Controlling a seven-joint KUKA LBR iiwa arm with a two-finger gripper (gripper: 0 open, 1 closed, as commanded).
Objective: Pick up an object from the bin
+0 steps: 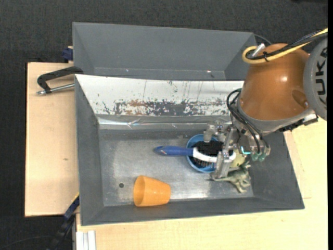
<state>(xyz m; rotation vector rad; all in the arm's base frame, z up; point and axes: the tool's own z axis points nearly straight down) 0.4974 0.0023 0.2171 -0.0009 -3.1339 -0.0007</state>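
While dark carpet [156, 4] shows behind it, the grey bin [156, 51] holds an orange cup [151, 191].

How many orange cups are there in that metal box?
1. The orange cup lies on its side by the front wall of the bin, left of centre, apart from the tool. Another could be hidden under the arm at right.

1. A grey metal bin [156, 46] holds a few loose things on its floor.
2. An orange cup [151, 191] lies on its side near the front wall, well apart from the rest.
3. A blue round cup stands mid-floor; a black-and-white brush lies across it, its long blue handle pointing left.
4. The arm, under its orange cover [273, 87], reaches in from the right, with the jaws low at that blue cup.
5. A small olive-green thing [241, 180] lies just beside them, toward the front right corner.
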